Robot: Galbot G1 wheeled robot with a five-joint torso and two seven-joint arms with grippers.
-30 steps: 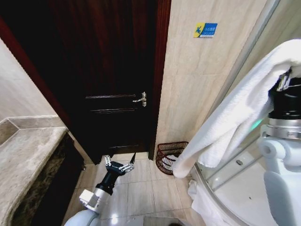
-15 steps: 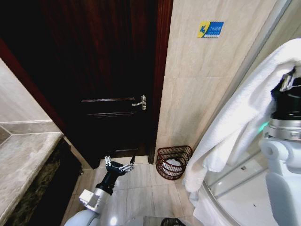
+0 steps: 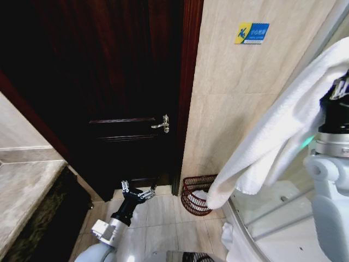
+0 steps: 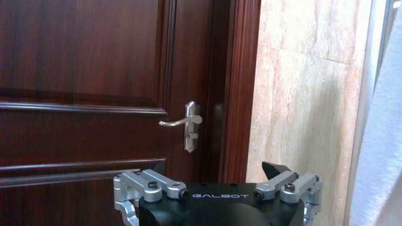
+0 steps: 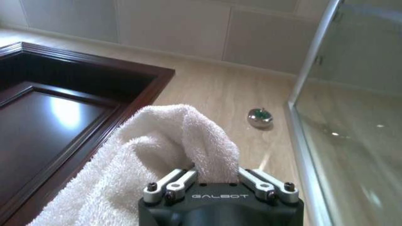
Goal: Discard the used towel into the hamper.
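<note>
Your right tool [image 5: 213, 176] is clamped on a thick white terry towel [image 3: 272, 136], its two metal fingers [image 5: 179, 179] pinching a raised fold of the cloth between them. In the head view that tool is held high at the right side, and the towel drapes down from it in a long diagonal sheet toward the floor.

Your left tool [image 3: 137, 192] hangs low over the beige tiled floor [image 3: 163, 224], just in front of the dark mahogany door [image 3: 109, 82]. Its fingers are spread apart and hold nothing; in its own wrist view they frame the door's silver lever handle [image 4: 186, 121].

The round reddish-brown open-weave hamper [image 3: 195, 194] stands on the floor against the foot of the beige tiled wall [image 3: 234, 98], just beside the door frame. The towel's lower end hangs in front of the hamper's right rim, covering part of it; you cannot tell whether cloth and rim touch. The hamper sits between your two tools, nearer the left one, well below the right one.
</note>
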